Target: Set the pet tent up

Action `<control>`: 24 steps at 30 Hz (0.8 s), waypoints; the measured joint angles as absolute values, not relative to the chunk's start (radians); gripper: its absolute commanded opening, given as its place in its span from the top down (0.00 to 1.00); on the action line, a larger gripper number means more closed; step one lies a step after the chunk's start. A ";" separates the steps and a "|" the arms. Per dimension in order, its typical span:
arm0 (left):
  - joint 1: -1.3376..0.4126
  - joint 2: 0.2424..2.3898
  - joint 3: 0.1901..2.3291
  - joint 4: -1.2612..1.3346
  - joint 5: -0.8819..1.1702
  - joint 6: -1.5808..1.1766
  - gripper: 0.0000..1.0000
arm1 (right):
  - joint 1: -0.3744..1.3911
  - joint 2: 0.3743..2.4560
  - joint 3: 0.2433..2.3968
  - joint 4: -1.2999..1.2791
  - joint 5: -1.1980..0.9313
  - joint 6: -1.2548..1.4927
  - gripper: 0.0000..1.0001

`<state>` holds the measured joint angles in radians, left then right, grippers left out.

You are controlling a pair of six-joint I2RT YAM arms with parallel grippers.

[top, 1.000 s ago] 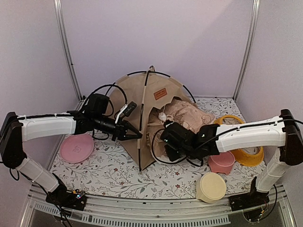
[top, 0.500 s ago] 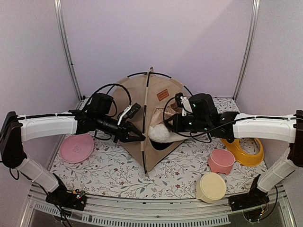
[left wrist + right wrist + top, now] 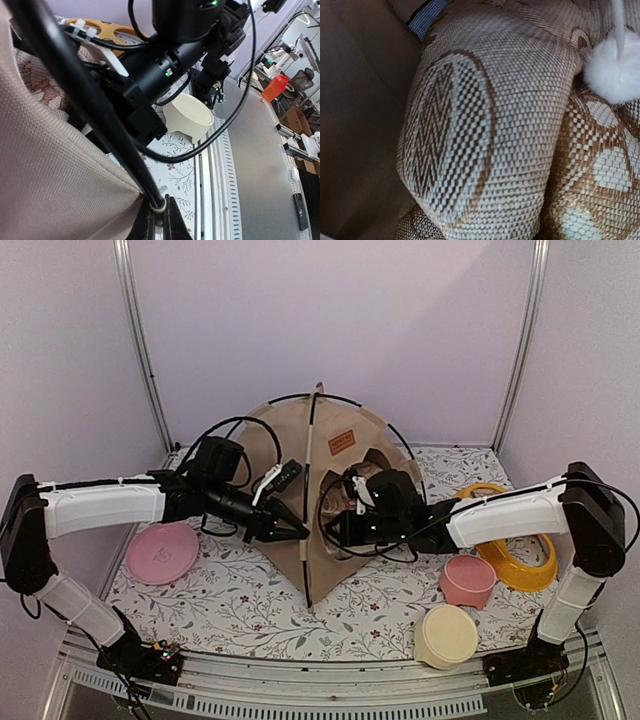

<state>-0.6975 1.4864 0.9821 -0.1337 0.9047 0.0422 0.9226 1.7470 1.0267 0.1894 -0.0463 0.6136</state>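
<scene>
Top external view: right end effector (image 3: 335,528), clenched, pokes into the pet tent (image 3: 345,420) (cushion (image 3: 485,125) dead ahead); left end effector (image 3: 300,532) clamps a pole (image 3: 95,125).

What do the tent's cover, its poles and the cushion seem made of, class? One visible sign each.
Tent cover: matte tan woven cloth; weave and stitched hem show. Poles: smooth black, perhaps plastic or coated; unclear. Cushion: coarse patterned weave, soft, bulging.

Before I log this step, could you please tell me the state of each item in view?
pet tent: standing, poles arched.
cushion: inside the tent.
left gripper: shut on the tent's front pole.
right gripper: shut, reaching into the tent.
pink bowl: upright.
cream bowl: upright.
pink plate: lying flat.
</scene>
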 measured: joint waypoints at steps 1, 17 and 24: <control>-0.698 1.479 0.979 -0.133 0.886 0.035 0.95 | 0.932 1.742 1.027 0.181 -0.035 0.611 0.73; -0.683 1.106 0.916 -0.131 0.384 -0.119 0.42 | 0.926 1.366 1.116 -0.170 0.122 0.530 0.14; -0.812 1.228 1.151 -0.198 0.169 -0.189 0.39 | 0.794 1.255 1.050 -0.302 0.193 0.538 0.12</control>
